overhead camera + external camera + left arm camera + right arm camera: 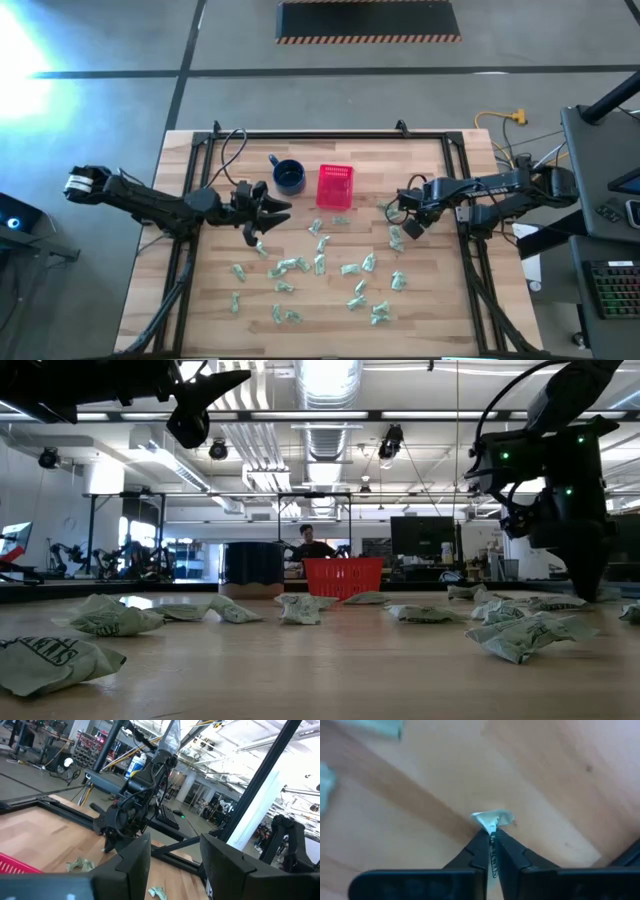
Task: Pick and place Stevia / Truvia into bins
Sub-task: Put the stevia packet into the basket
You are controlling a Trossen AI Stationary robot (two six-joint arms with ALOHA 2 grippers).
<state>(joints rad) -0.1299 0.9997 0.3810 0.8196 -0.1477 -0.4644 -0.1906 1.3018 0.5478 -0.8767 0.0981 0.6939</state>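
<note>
Several pale green-and-white sachets [320, 262] lie scattered flat over the near half of the wooden table, and the low view shows them crumpled [300, 607]. The red slotted basket [335, 187] stands beyond them beside a dark blue mug [288, 176]. My left gripper [275, 207] is open and hovers above the table left of the basket, touching nothing [175, 855]. My right gripper [408, 228] points down at the table's right side and is shut on one sachet [492, 819]. My right gripper pinches a single sachet by a crumpled edge [490, 822] between its two fingertips [480, 845], coming from above and pointing down. Only a small white part of the sachet shows past the tips, close over the wood. Whether it still rests on the table, I cannot tell.
A black frame rail [470, 200] runs along the table's edges, with cables at the far corners. The right arm [125, 820] stands opposite in the left wrist view. A person [312, 545] shows in the room behind the basket. Bare wood lies between basket and sachets.
</note>
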